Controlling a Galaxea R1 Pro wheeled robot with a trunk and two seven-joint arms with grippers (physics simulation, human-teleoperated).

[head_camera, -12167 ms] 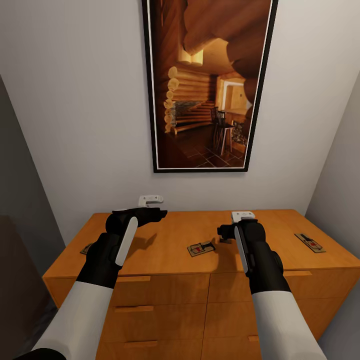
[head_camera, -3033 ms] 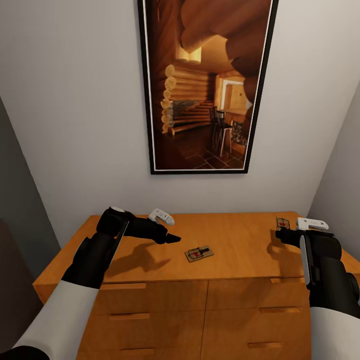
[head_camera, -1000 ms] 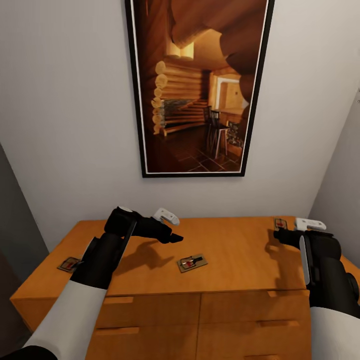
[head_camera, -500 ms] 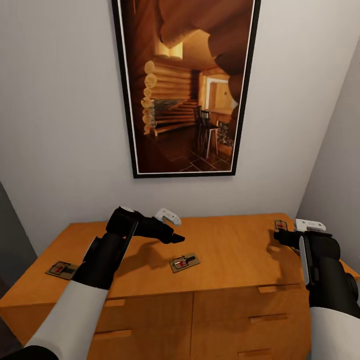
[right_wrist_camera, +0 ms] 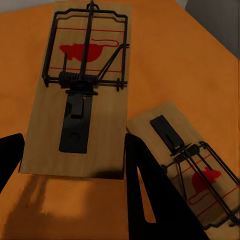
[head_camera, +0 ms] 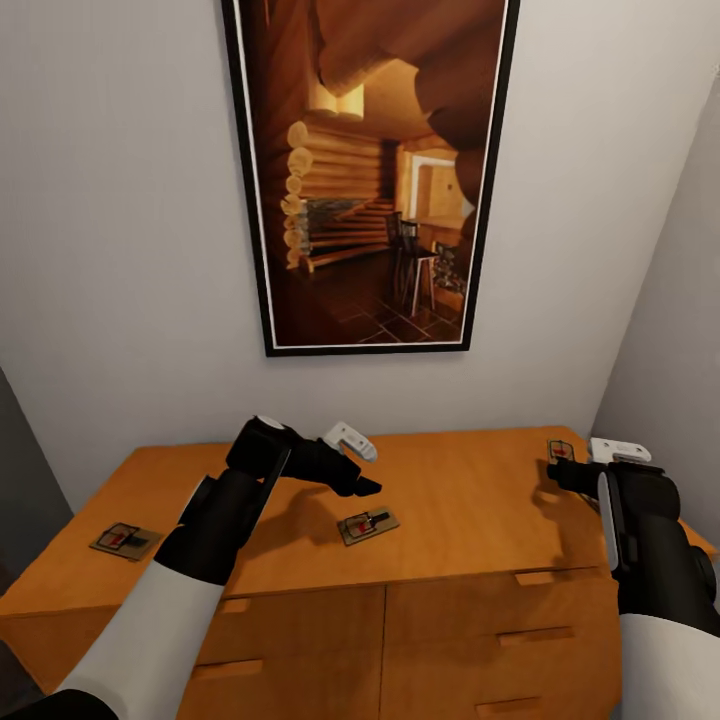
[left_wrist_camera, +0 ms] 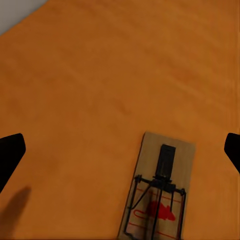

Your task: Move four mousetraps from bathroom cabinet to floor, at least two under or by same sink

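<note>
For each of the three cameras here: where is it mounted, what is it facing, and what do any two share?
Head view: looks down on the cabinet, picture above; both arms show.
Left wrist view: above the middle mousetrap; dark fingertips at the edges.
Right wrist view: two mousetraps, one held between dark fingers.
Shared: the middle mousetrap, in head and left wrist views.

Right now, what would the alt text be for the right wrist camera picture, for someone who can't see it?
Two wooden mousetraps with wire parts and red mouse marks show close up, a black fingertip of the right gripper between them and the larger held, above the orange-brown cabinet top.
</note>
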